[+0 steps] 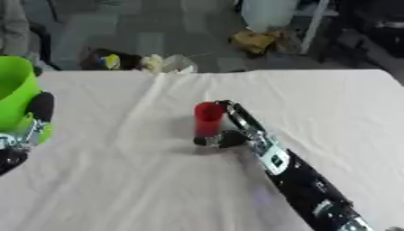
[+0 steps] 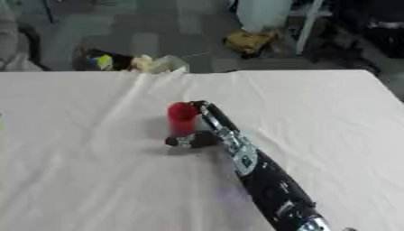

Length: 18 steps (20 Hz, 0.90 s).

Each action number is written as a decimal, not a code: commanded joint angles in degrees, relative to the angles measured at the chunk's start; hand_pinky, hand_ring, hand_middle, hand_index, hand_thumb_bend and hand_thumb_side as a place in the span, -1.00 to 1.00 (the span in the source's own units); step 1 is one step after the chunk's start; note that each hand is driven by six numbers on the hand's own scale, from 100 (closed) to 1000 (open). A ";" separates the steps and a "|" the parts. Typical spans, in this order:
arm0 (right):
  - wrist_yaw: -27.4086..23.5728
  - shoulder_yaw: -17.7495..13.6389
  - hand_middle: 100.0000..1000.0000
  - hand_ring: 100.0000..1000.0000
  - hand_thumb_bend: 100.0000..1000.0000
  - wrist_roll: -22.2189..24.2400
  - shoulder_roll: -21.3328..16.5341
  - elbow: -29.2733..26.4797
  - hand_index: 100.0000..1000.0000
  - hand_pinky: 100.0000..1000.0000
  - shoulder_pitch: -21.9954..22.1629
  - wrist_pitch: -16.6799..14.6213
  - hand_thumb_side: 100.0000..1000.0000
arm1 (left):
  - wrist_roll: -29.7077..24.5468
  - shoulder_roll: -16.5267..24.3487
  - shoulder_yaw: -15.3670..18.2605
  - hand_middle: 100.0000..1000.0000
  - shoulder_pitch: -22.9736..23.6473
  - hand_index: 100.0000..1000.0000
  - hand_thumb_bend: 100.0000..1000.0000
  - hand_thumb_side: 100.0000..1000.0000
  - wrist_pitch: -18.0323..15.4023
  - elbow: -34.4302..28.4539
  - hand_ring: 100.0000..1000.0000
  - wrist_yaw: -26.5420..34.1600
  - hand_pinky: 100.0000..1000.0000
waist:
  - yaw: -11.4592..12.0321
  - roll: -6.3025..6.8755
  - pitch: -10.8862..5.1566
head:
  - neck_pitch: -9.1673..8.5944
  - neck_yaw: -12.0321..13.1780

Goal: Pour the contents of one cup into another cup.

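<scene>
A small red cup (image 1: 208, 118) stands upright near the middle of the white-clothed table (image 1: 134, 180). My right hand (image 1: 236, 135) comes in from the lower right. Its fingers (image 1: 234, 113) lie along the cup's right side and its thumb (image 1: 211, 140) curls round the cup's base at the front. At the left edge of the left eye view a large green cup (image 1: 16, 97) is held up by my left hand (image 1: 33, 122), whose dark fingers wrap its near side. The insides of both cups are partly in view. The right eye view shows neither the green cup nor the left hand.
The table's far edge (image 1: 236, 71) runs across the upper part of the view. Beyond it, on the floor, lie a yellow bundle (image 1: 254, 39), a white container (image 1: 268, 12) and some small clutter (image 1: 118, 61). Wrinkled cloth spreads around the red cup.
</scene>
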 commanded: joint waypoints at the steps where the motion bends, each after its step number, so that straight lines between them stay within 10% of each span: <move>1: 0.35 0.24 -0.13 0.42 0.58 0.35 -0.13 -0.56 0.43 0.50 -1.52 -0.25 0.08 | -0.06 0.28 0.01 -0.09 -0.99 0.48 -1.00 -0.16 0.12 -0.47 -0.16 0.19 -0.82 | 0.07 0.11 -1.02 | -0.01 -0.24; 10: -0.14 0.51 -0.42 0.06 0.31 0.79 0.75 -0.55 0.11 0.29 -1.92 -0.29 -0.24 | -0.04 0.14 -0.06 -0.09 -1.04 0.48 -1.00 -0.16 0.09 -0.18 -0.17 0.23 -0.81 | 0.19 0.12 -1.12 | 0.07 -0.43; 18: -1.09 0.77 -0.64 -0.28 -0.24 2.62 1.40 -0.50 -0.09 -0.09 -1.75 0.56 -1.00 | 0.06 0.07 0.00 -0.09 -1.09 0.48 -1.00 -0.15 0.18 -0.02 -0.17 0.33 -0.81 | 0.06 0.06 -1.05 | 0.18 -0.64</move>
